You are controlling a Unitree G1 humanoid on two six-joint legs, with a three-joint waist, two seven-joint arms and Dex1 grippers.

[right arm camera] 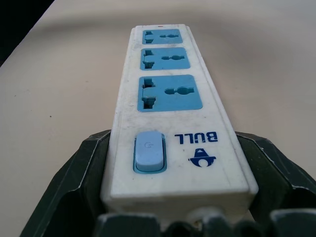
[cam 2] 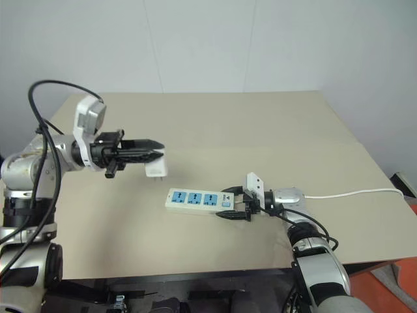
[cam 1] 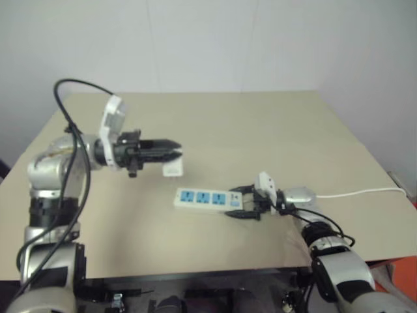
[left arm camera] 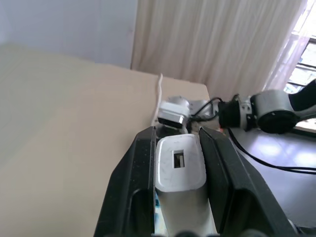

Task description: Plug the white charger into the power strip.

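From the head, the left gripper (cam 1: 174, 147) clamps the charger (cam 1: 172, 167) in the air, just up-left of the strip (cam 1: 207, 198), which lies lengthwise on the table (cam 1: 215, 124). The left wrist view shows the charger pinched between both fingers (left arm camera: 133, 187). In the right wrist view, the right gripper (right arm camera: 177, 163) straddles the strip's switch end, its wide-set fingers flanking it, sockets running away.

Both arms out over the tabletop, grippers pointing at each other.

The left arm reaches in from the tabletop's left edge, raised clear of the surface, wrist turned so the left gripper (cam 2: 154, 150) lies level and points right; its black fingers (left arm camera: 133, 187) are clamped on the charger (left arm camera: 178, 165), which hangs below their tips. The right arm comes up over the near edge toward the right corner, forearm low, wrist bent so the right gripper (cam 2: 235, 203) points left, just above the surface; its fingers (right arm camera: 84, 173) stand wide, one on each side of the strip (right arm camera: 163, 94), at its switch end.
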